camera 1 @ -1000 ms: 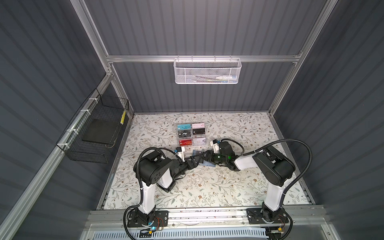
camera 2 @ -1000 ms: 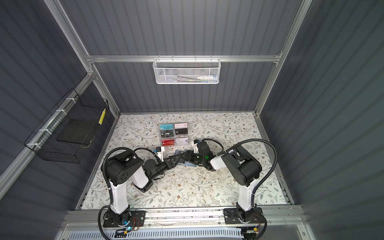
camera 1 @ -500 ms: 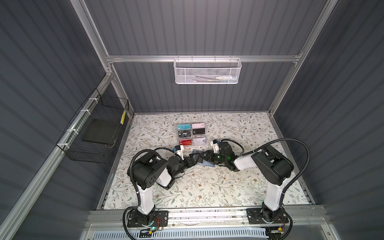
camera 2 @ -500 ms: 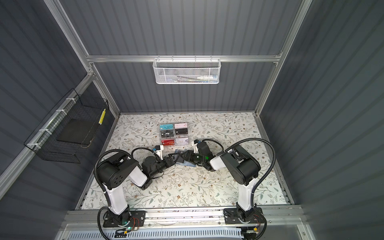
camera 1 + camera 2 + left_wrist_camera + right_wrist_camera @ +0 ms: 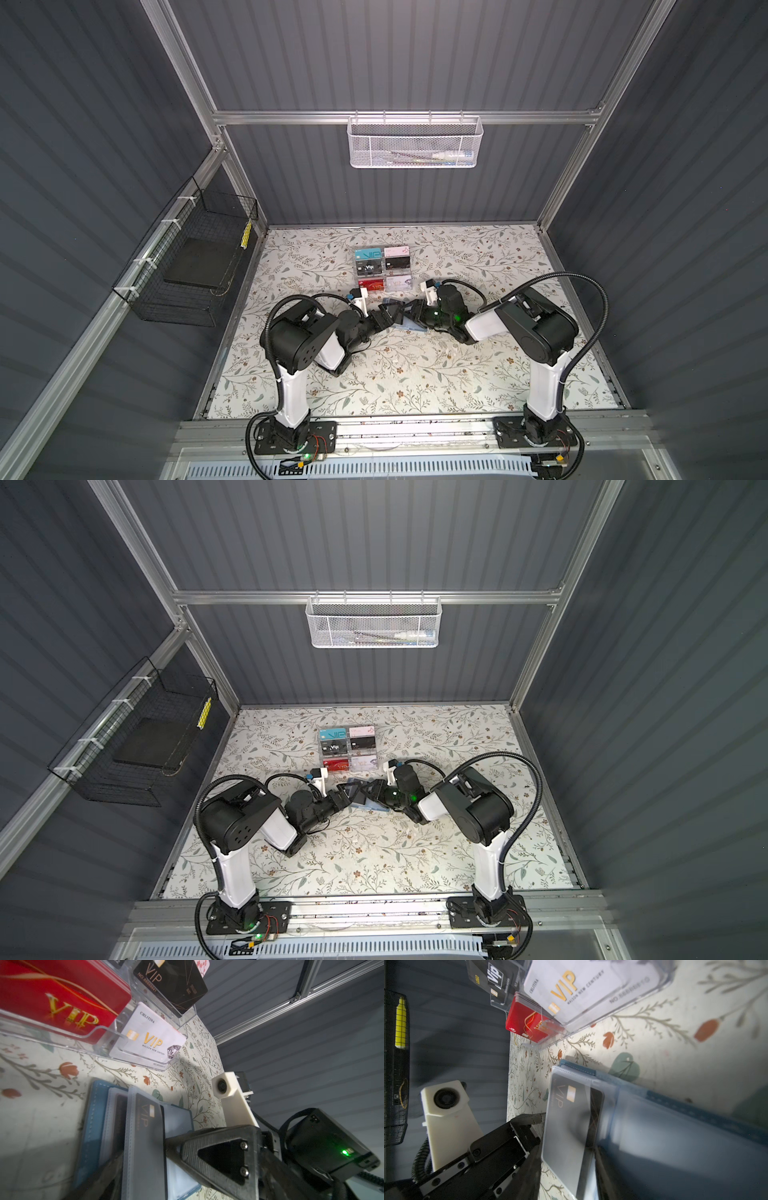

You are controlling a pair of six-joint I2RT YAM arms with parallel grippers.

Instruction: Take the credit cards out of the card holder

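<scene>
The slate-blue card holder (image 5: 409, 327) (image 5: 370, 808) lies open on the floral mat, between both grippers. One translucent sleeve stands up from it with a black VIP credit card (image 5: 149, 1126) (image 5: 571, 1126) inside. My right gripper (image 5: 412, 311) (image 5: 566, 1172) is open, its jaws on either side of that sleeve and card. My left gripper (image 5: 392, 314) (image 5: 352, 792) is wide open facing it, one finger (image 5: 99, 1178) beside the sleeve. A second dark card (image 5: 119, 1118) sits in a sleeve behind. Blue leather (image 5: 89, 1126) (image 5: 695, 1118) shows under the sleeves.
A clear acrylic tiered rack (image 5: 384, 270) (image 5: 348, 750) of coloured VIP cards stands just behind the card holder. A white mesh basket (image 5: 413, 143) hangs on the back wall and a black wire basket (image 5: 195, 266) on the left wall.
The left arm's elbow has shifted slightly. Both grippers stay at the card holder. The right jaws have narrowed around the sleeve.
</scene>
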